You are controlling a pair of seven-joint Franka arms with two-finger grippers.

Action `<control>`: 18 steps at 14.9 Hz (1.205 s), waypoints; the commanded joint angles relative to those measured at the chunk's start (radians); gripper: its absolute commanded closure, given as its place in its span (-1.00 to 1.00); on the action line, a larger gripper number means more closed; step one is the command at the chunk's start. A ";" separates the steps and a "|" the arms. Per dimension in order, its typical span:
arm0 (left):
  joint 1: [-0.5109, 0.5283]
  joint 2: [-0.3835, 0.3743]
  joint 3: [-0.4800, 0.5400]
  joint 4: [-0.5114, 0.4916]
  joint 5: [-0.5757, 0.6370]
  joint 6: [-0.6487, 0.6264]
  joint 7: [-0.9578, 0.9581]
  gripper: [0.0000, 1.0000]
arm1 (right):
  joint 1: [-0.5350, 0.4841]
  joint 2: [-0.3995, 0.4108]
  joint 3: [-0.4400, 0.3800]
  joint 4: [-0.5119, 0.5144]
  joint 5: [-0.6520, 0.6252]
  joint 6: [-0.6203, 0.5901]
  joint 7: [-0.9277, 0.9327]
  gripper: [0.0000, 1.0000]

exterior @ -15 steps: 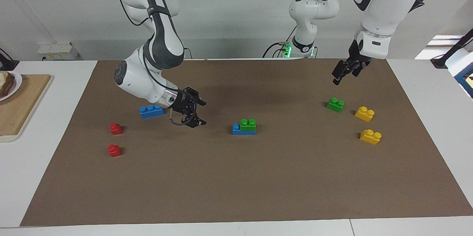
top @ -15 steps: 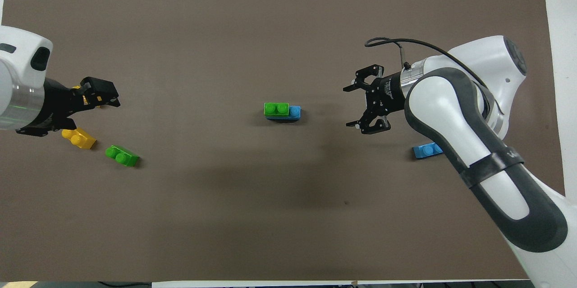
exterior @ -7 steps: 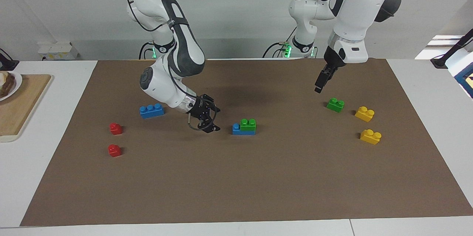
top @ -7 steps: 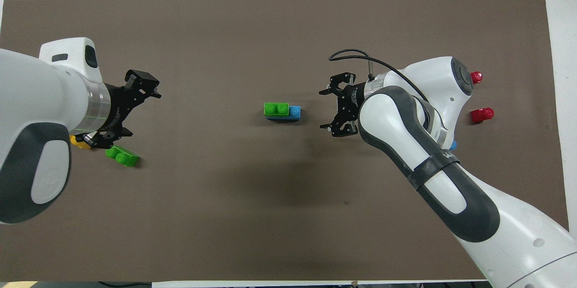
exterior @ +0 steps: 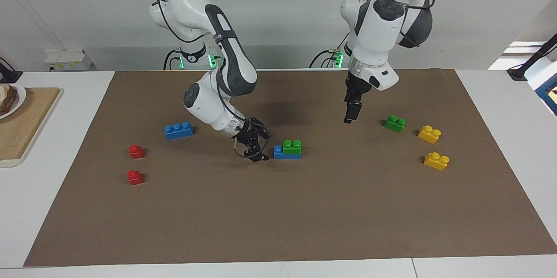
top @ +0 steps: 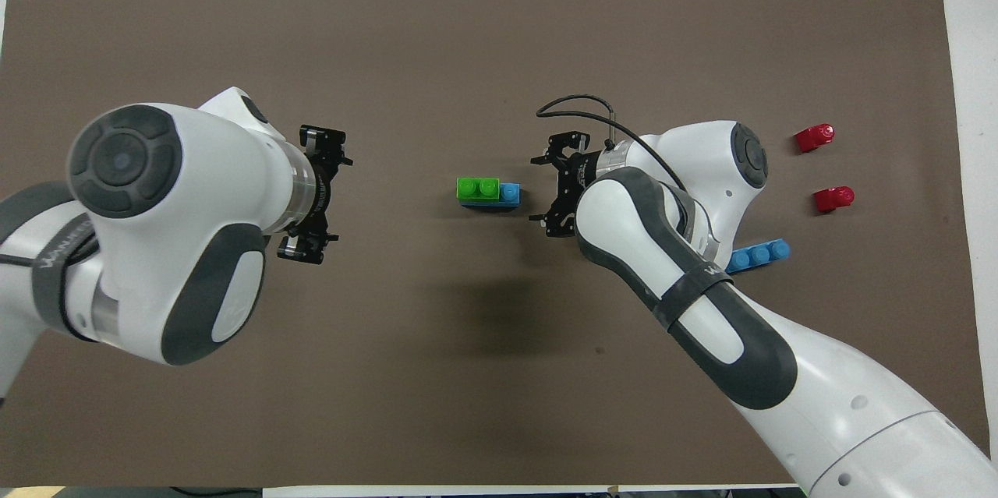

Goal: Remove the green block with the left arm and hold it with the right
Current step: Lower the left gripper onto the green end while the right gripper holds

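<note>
Overhead view: green block (top: 478, 187) sits atop a blue brick (top: 508, 194) mid-table, between the open left hand (top: 312, 196) and open right hand (top: 550, 188), untouched.

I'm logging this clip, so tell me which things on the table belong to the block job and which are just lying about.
In the job:
- green block, stacked on the blue brick
- left gripper, open, raised over the mat
- right gripper, open, low beside the blue brick

Lying about:
- loose green brick
- two yellow bricks
- long blue brick
- two red pieces
</note>
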 commanded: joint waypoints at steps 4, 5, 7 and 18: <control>-0.098 0.172 0.016 0.108 -0.006 0.055 -0.295 -1.00 | 0.047 0.034 -0.003 0.018 0.063 0.073 0.002 -0.90; -0.104 0.186 0.016 0.123 -0.006 0.066 -0.333 -1.00 | 0.050 0.040 -0.003 0.019 0.063 0.075 0.002 -0.90; -0.110 0.206 0.015 0.130 -0.008 0.090 -0.389 -1.00 | 0.071 0.048 -0.003 0.021 0.065 0.107 0.002 -0.90; -0.196 0.372 0.018 0.235 -0.006 0.129 -0.535 -1.00 | 0.087 0.082 -0.003 0.018 0.066 0.150 -0.003 -0.85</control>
